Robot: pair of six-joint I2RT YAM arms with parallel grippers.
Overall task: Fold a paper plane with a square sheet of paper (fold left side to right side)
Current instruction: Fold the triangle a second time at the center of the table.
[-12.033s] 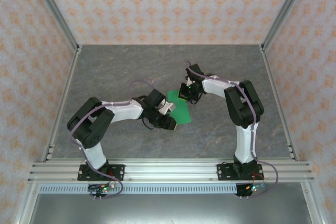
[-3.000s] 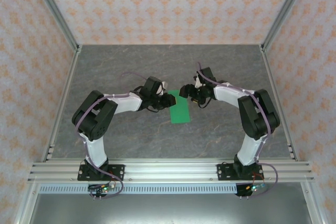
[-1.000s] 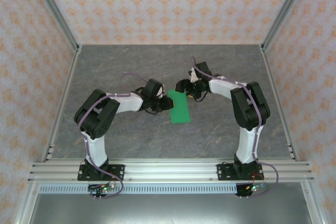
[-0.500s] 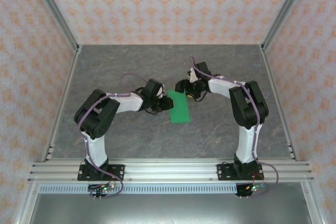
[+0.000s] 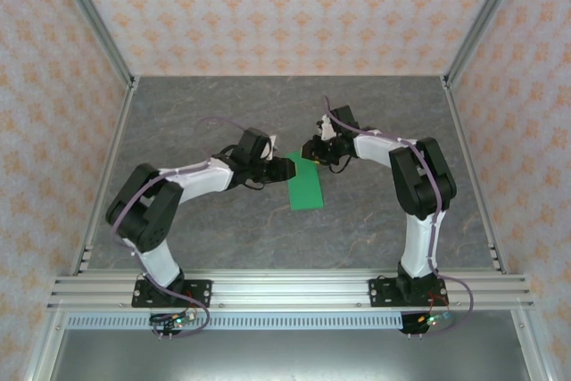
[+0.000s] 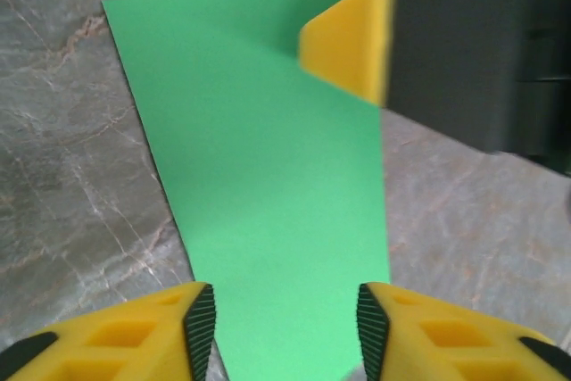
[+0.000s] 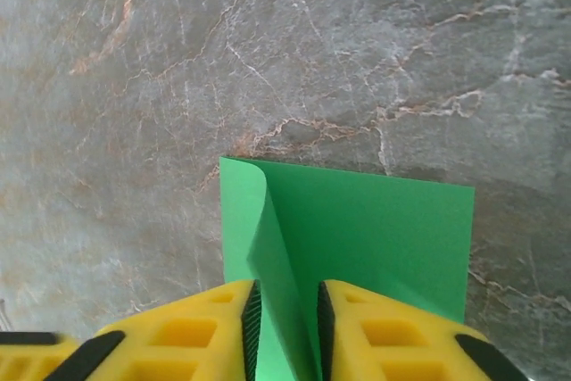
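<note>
Right gripper [image 7: 287, 310] is closing around a curled-up layer of the green paper [image 5: 305, 186] (a halved strip, mid-frame in the top view) while the left gripper [image 6: 285, 327] stands open astride its edge; next, I judge, that layer needs drawing over and creasing.

The square sheet of paper [image 6: 268, 176] runs off the left wrist view's bottom edge; a fingertip [image 6: 348, 46] of the right gripper [image 7: 283, 314] hides its far corner.

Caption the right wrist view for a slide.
Right gripper straddles a raised flap of the thin bright green paper sheet lying on the grey marble-patterned table.
</note>
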